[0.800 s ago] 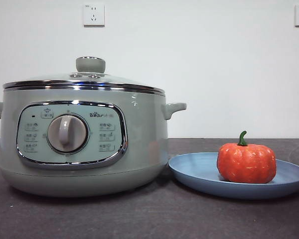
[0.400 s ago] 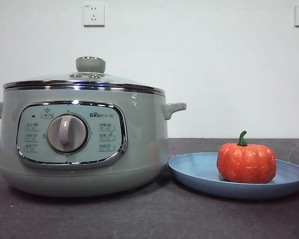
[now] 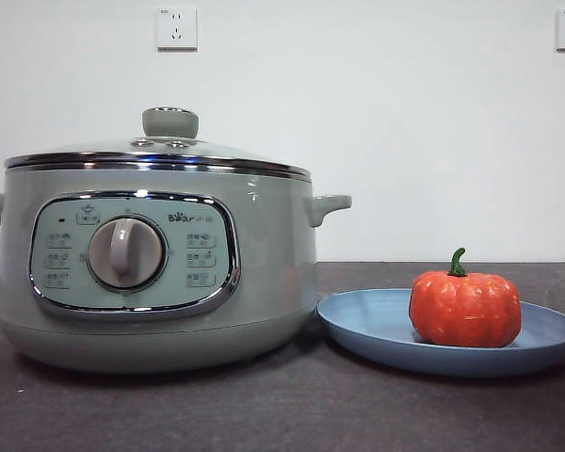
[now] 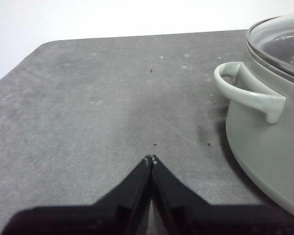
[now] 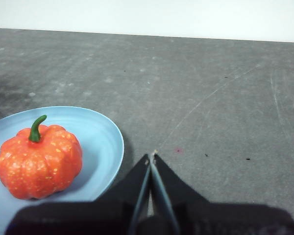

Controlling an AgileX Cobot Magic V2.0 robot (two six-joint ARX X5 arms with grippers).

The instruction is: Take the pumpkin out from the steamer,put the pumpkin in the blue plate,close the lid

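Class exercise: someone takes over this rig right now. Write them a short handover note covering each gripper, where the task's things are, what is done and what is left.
Left gripper: shut, empty, over bare table beside the steamer.
Right gripper: shut, empty, over the table just beside the blue plate.
Pumpkin: upright on the blue plate, to one side of the steamer.
Lid: seated on the steamer.
Done: pumpkin is out and plated, lid is closed.
Left: nothing visible remains; both arms are clear of the things.
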